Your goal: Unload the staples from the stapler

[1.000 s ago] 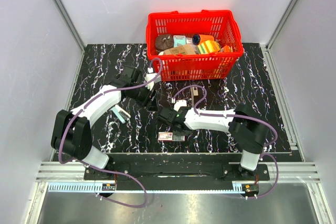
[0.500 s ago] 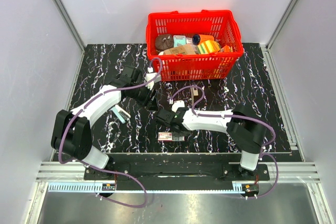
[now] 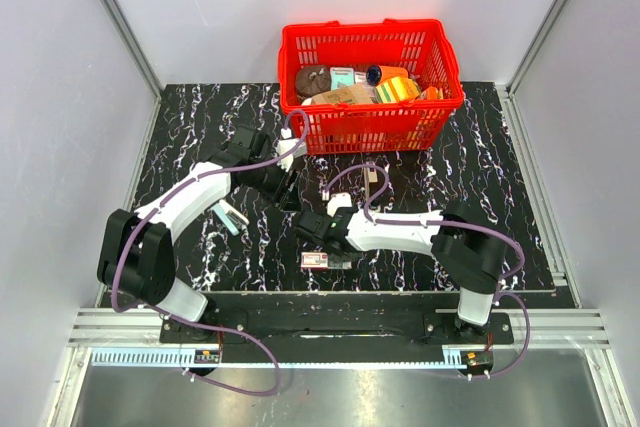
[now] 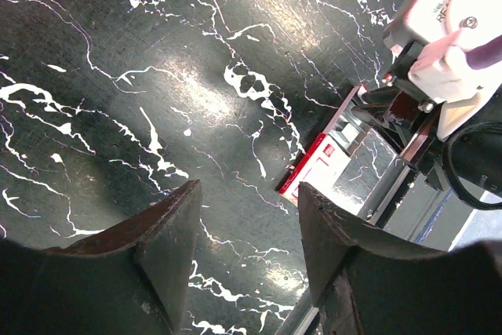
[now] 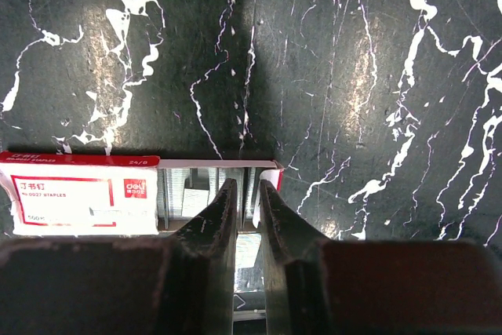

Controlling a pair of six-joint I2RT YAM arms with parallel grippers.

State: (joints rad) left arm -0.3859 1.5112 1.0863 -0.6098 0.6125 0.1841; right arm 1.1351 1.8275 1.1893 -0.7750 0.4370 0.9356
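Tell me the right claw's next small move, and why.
Probably ease the right claw open slightly. Its nearly closed tips hang right over the pulled-out tray of the red-and-white staple box, and a pale strip seems to sit between them; if that is staples, they would drop in. I cannot confirm the grip.

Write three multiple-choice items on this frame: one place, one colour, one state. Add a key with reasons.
1. Where does the red basket stand?
A) at the far edge of the table
B) at the near edge
C) at the left edge

2. What colours is the staple box?
A) blue and yellow
B) red and white
C) plain green

3. How is the left gripper?
A) shut on the box
B) shut, empty
C) open, empty

Key:
1 A, the top view shows it against the far edge.
2 B, the right wrist view shows red edging on white.
3 C, its fingers stand apart with only table between them.
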